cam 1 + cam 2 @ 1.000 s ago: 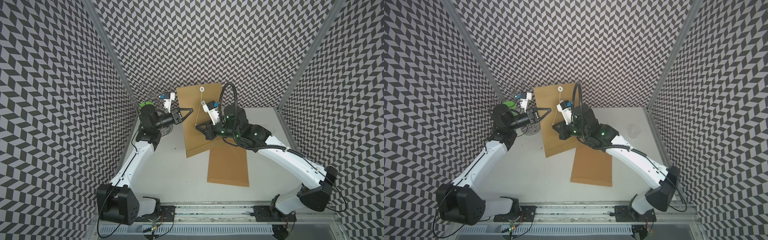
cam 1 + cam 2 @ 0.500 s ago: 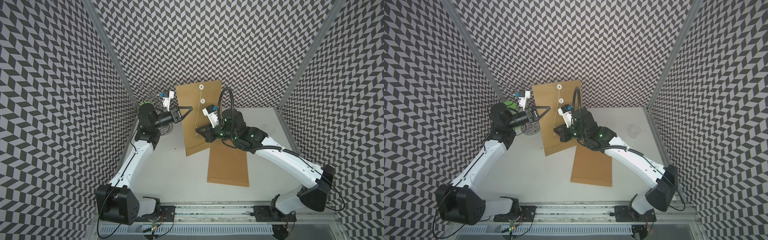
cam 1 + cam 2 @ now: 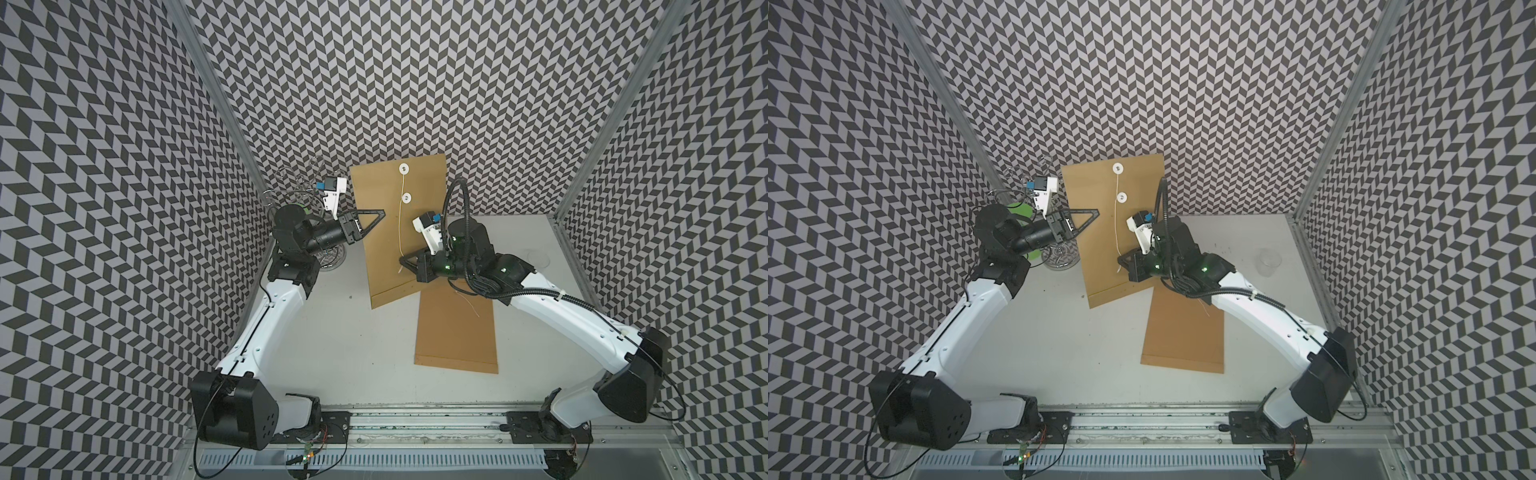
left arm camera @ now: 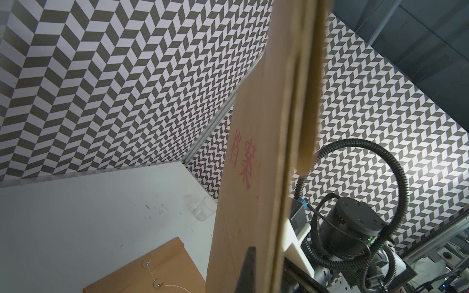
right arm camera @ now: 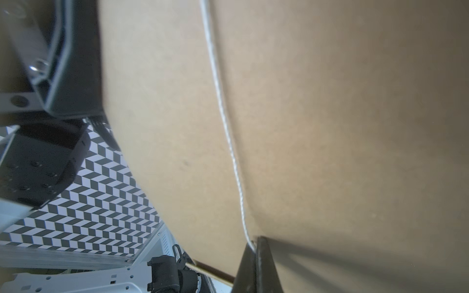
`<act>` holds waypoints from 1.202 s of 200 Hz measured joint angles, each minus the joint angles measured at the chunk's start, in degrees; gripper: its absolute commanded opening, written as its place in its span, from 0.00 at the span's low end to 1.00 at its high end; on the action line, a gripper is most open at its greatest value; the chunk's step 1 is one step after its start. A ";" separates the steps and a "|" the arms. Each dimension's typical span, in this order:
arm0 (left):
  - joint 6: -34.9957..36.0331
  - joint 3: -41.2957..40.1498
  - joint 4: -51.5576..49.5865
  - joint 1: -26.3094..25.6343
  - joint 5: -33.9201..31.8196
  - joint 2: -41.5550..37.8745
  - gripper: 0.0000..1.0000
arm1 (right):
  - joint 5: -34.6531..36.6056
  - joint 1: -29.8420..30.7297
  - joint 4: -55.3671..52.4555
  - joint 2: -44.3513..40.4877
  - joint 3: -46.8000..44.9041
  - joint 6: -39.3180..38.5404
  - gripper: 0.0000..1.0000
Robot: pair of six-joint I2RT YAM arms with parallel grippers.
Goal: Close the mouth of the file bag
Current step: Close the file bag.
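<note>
A brown file bag stands tilted up off the table near the back wall. Two white round buttons sit near its top, and a white string runs down from them. My left gripper is shut on the bag's left edge; the left wrist view shows one dark finger against the bag. Lower on the bag's face, my right gripper is shut on the string.
A second brown file bag lies flat on the table under my right arm. A clear glass cup stands at the back right. A wire stand on a glass base sits behind my left arm.
My right gripper has moved down the bag's face with the string, which now runs straight from the buttons. The lower button has come into view. The bag's top has risen slightly.
</note>
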 measured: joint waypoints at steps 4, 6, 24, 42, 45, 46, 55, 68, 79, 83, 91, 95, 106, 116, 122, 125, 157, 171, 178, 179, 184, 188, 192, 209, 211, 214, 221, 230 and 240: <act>-0.09 0.09 0.00 0.00 0.04 0.00 0.00 | -0.02 -0.09 0.09 0.00 -0.24 0.02 0.00; -0.11 0.11 0.02 0.00 0.04 0.00 0.00 | 0.00 -0.11 0.13 0.00 -0.35 0.04 0.00; -0.31 0.31 0.09 0.00 0.42 0.00 0.00 | 0.00 -0.57 0.28 0.00 -1.14 0.13 0.00; -0.39 0.37 0.09 0.02 0.66 0.00 0.00 | 0.00 -1.29 0.35 0.00 -1.49 0.22 0.00; -0.39 0.39 0.09 0.02 0.66 0.00 0.00 | -0.02 -1.44 0.37 0.00 -1.55 0.22 0.00; -0.39 0.39 0.09 0.02 0.68 0.00 0.00 | 0.00 -1.51 0.37 0.00 -1.57 0.22 0.00; -0.52 0.42 0.11 0.11 0.81 0.00 0.00 | 0.00 -1.95 0.37 0.00 -1.66 0.22 0.00; -0.66 0.55 0.13 0.11 0.90 0.00 0.00 | 0.00 -2.56 0.35 0.00 -1.73 0.22 0.00; -0.85 0.70 0.17 0.11 0.98 0.00 0.00 | -0.02 -3.02 0.37 0.00 -1.73 0.20 0.00; -0.94 0.76 0.22 0.11 1.03 0.00 0.00 | -0.04 -3.10 0.39 0.00 -1.73 0.20 0.00; -1.03 0.96 0.22 0.11 1.18 0.00 0.00 | -0.09 -3.34 0.37 0.00 -1.73 0.20 0.00; -1.05 1.05 0.24 0.11 1.29 0.00 0.00 | -0.09 -3.37 0.37 0.00 -1.73 0.17 0.00; -1.22 1.25 0.37 0.11 1.51 0.00 0.00 | -0.11 -3.52 0.35 0.00 -1.68 0.15 0.00; -1.42 1.29 0.68 0.09 1.75 0.00 0.00 | -0.09 -3.58 0.22 0.00 -1.51 -0.02 0.00; -1.51 1.29 0.83 0.02 1.90 0.00 0.00 | 0.02 -3.63 0.04 0.00 -1.33 -0.13 0.00; -1.60 1.29 0.90 0.00 1.95 0.00 0.00 | 0.07 -3.72 -0.11 0.00 -1.22 -0.24 0.00; -1.88 1.29 1.57 -0.07 2.67 0.00 0.00 | 0.39 -5.64 -1.84 0.00 0.07 -1.38 0.00; -1.86 1.29 1.62 -0.22 2.84 -0.04 0.00 | 1.36 -7.19 -3.28 0.02 1.18 -2.08 0.00; -1.86 1.29 1.60 -0.37 2.93 -0.09 0.00 | 1.88 -7.98 -4.15 0.02 1.97 -2.49 0.00; -1.84 1.29 1.60 -0.39 2.95 -0.09 0.00 | 1.97 -8.04 -4.24 0.04 2.05 -2.54 0.00; -1.84 1.29 1.60 -0.42 2.95 -0.13 0.00 | 2.51 -8.50 -4.72 0.07 2.73 -2.86 0.00; -1.77 1.29 1.57 -0.44 2.97 -0.20 0.00 | 3.04 -8.85 -5.16 0.11 3.28 -3.10 0.00; -1.73 1.29 1.55 -0.44 2.97 -0.24 0.00 | 3.43 -9.25 -5.64 0.15 3.93 -3.34 0.00; -1.55 1.29 1.42 -0.55 3.04 -0.57 0.00 | 5.16 -10.58 -7.17 0.17 6.51 -4.42 0.00; -1.55 1.29 1.42 -0.55 3.04 -0.61 0.00 | 5.40 -10.69 -7.28 0.17 6.80 -4.50 0.00; -1.51 1.29 1.42 -0.57 3.04 -0.72 0.00 | 5.60 -10.95 -7.41 0.17 7.17 -4.68 0.00; -1.42 1.29 1.33 -0.57 3.08 -0.90 0.00 | 6.16 -11.52 -7.82 0.17 8.15 -5.11 0.00; -1.27 1.29 1.31 -0.63 3.19 -1.03 0.00 | 6.84 -12.15 -8.33 0.20 9.25 -5.57 0.00; -1.05 1.29 1.11 -0.81 3.32 -1.18 0.00 | 7.69 -12.79 -9.01 0.22 10.43 -6.05 0.00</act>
